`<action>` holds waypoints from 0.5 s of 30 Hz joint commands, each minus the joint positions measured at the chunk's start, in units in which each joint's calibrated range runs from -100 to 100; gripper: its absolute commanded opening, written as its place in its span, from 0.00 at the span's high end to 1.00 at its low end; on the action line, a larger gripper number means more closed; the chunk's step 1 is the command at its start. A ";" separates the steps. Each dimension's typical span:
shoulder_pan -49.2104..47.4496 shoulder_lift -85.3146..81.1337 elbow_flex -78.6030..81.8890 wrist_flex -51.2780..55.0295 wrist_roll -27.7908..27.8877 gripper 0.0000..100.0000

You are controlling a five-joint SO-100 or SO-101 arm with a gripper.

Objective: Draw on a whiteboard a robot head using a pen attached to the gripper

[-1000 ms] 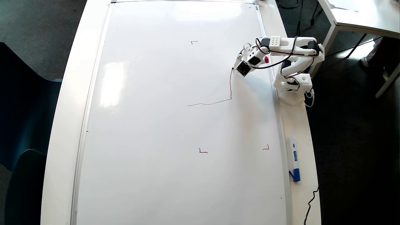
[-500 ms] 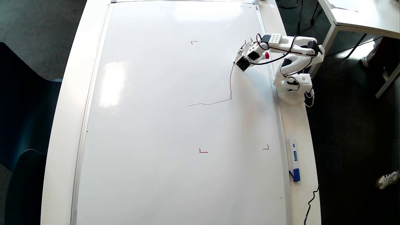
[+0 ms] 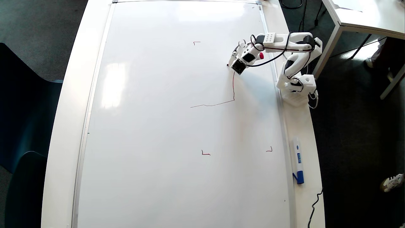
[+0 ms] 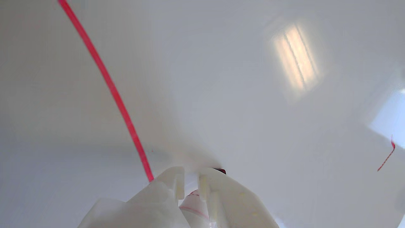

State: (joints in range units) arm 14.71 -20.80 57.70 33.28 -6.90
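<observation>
The whiteboard (image 3: pixel 158 126) fills the overhead view; small red corner marks (image 3: pixel 205 154) sit on it. Of the robot head only a thin red line (image 3: pixel 233 88) shows: one stroke runs right from mid-board, then turns up towards the gripper. My gripper (image 3: pixel 230 63) is at the board's upper right, shut on the pen (image 3: pixel 261 56), whose red cap end points back along the arm. In the wrist view the white fingers (image 4: pixel 171 183) of the gripper (image 4: pixel 190 175) hold the pen, its red tip (image 4: pixel 221 171) on the whiteboard (image 4: pixel 221 79). The red line (image 4: pixel 110 85) ends just left of the fingers.
A white-and-blue marker (image 3: pixel 297 160) lies on the table rim right of the board. The arm's base (image 3: pixel 297 85) stands on that rim. Another white table (image 3: pixel 364 15) is at the top right, dark chairs (image 3: pixel 19 126) at the left. A red corner mark (image 4: pixel 387 158) shows at the wrist view's right.
</observation>
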 commanded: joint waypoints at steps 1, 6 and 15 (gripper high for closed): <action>-1.19 4.40 -5.00 -4.43 -1.09 0.99; -2.74 11.11 -11.90 -4.78 -1.42 0.99; -5.17 22.26 -25.24 -4.95 -1.47 0.99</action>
State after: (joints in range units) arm 10.33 -1.14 37.87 28.80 -8.11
